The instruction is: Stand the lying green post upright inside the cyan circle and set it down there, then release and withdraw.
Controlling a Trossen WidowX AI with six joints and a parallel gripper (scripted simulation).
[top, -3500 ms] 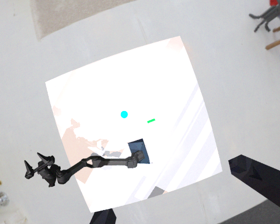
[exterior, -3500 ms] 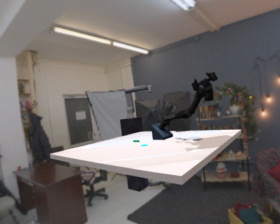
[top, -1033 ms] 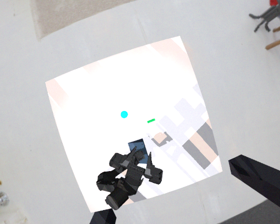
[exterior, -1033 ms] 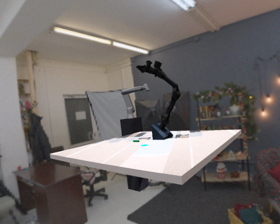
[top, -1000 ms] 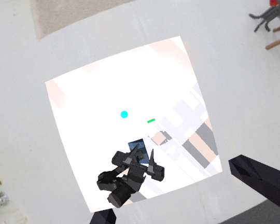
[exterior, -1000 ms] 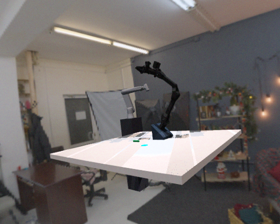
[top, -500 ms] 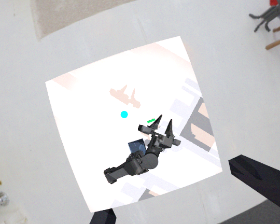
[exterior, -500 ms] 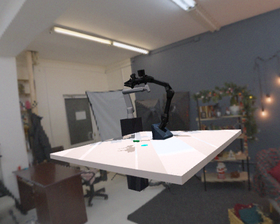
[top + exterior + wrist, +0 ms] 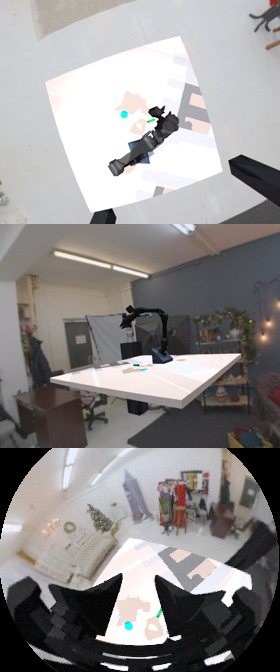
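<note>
The green post (image 9: 151, 121) (image 9: 136, 365) (image 9: 160, 613) lies on its side on the table, outside the cyan circle. In the wrist view it shows right beside the inner edge of the right-hand finger. The cyan circle (image 9: 124, 114) (image 9: 144, 369) (image 9: 128, 625) is a flat disc on the table top with nothing standing on it. My gripper (image 9: 167, 109) (image 9: 122, 325) (image 9: 139, 576) is open, with nothing between its fingers. It hangs high above the table, its fingers pointing obliquely down and away from the base.
The white table (image 9: 91, 103) (image 9: 116, 385) carries the arm's blue base (image 9: 133, 146) (image 9: 161, 357). Shadows and pale patches mark its surface. A grey arm (image 9: 130, 336) stands on a black pedestal (image 9: 131, 348) behind the table. Black bars show near the table's edges in the top view.
</note>
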